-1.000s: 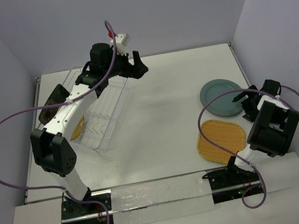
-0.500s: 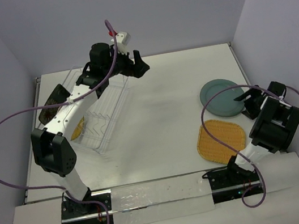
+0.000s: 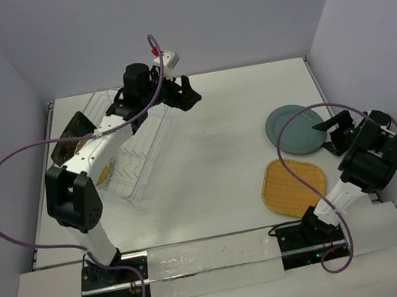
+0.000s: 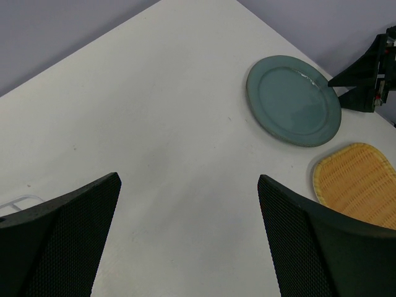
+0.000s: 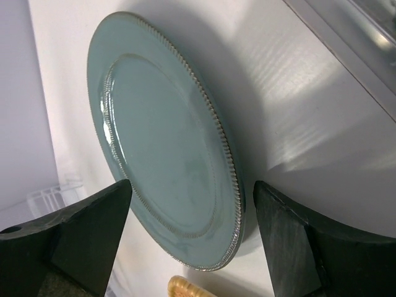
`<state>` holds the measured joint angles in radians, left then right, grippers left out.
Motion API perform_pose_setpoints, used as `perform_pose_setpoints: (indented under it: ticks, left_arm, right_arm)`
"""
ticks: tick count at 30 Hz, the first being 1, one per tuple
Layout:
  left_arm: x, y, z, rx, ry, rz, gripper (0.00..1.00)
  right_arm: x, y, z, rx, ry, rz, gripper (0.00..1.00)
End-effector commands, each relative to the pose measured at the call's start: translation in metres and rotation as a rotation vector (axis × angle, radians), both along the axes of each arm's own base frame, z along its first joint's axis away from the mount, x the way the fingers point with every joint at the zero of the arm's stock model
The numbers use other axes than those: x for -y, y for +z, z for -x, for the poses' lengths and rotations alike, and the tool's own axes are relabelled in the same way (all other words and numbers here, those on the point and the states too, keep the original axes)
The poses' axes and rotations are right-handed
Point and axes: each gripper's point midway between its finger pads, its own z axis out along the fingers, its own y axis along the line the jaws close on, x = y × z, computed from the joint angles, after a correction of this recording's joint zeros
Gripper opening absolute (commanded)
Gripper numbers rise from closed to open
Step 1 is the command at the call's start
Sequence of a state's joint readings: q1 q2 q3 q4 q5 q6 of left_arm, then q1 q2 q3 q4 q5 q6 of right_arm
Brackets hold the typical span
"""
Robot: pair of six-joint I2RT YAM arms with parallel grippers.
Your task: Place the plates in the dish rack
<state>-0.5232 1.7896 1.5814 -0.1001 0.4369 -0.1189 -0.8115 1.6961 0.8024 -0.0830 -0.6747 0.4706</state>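
While the left jaws hang apart and empty by the dish rack (image 3: pixel 138 155), the right arm (image 3: pixel 368 158) has swung in so its jaws, spread wide, face the rim of the teal-grey plate (image 5: pixel 167 154) lying on the worktop (image 3: pixel 219 137), seemingly ready to grasp.

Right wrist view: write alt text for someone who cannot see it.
A round teal-grey plate lies flat on the white table, filling about a quarter of the view. The right tool's two dark fingers, spread open, frame its near rim.

Bright, even light; soft shadows.
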Motion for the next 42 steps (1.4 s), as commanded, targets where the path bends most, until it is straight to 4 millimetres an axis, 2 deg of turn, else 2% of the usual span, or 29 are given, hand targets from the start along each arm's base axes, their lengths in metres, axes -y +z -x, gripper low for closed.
perform_pose_setpoints:
  ticks: [1,4,9,15,20,23,29,33,37,42]
  left_arm:
    - [0.015,0.012,-0.006,0.08,-0.061,0.022,0.99]
    - [0.019,0.008,-0.006,0.076,-0.085,0.028,0.99]
    - [0.021,-0.002,-0.012,0.068,-0.081,0.015,0.99]
    - [0.025,-0.011,-0.018,0.047,-0.079,0.012,0.99]
    - [0.026,-0.013,-0.018,0.045,-0.083,0.014,0.99]
    - [0.025,-0.014,-0.019,0.041,-0.075,0.011,0.99]
    - [0.025,-0.015,-0.015,0.026,-0.079,0.014,0.99]
    - [0.024,-0.013,-0.013,0.018,-0.081,0.016,0.99]
    - [0.027,-0.009,-0.006,0.007,-0.108,0.038,0.99]
    - [0.029,-0.003,-0.001,-0.014,-0.12,0.067,0.99]
  right_arm:
    - [-0.004,-0.039,0.023,-0.128,-0.016,-0.077,0.85]
    - [-0.005,-0.04,0.02,-0.11,0.019,-0.08,0.77]
    - [-0.005,-0.04,0.019,-0.105,0.025,-0.08,0.71]
    - [-0.003,-0.042,0.018,-0.115,0.01,-0.074,0.56]
    - [-0.002,-0.043,0.017,-0.129,0.004,-0.057,0.49]
    - [-0.002,-0.043,0.018,-0.133,-0.001,-0.05,0.31]
    - [-0.001,-0.042,0.015,-0.122,0.012,0.004,0.02]
    - [-0.005,-0.029,0.005,-0.058,0.044,0.027,0.0]
    - [-0.01,0.002,-0.01,0.044,0.09,0.086,0.0]
    - [-0.025,0.054,-0.033,0.2,0.146,0.147,0.0]
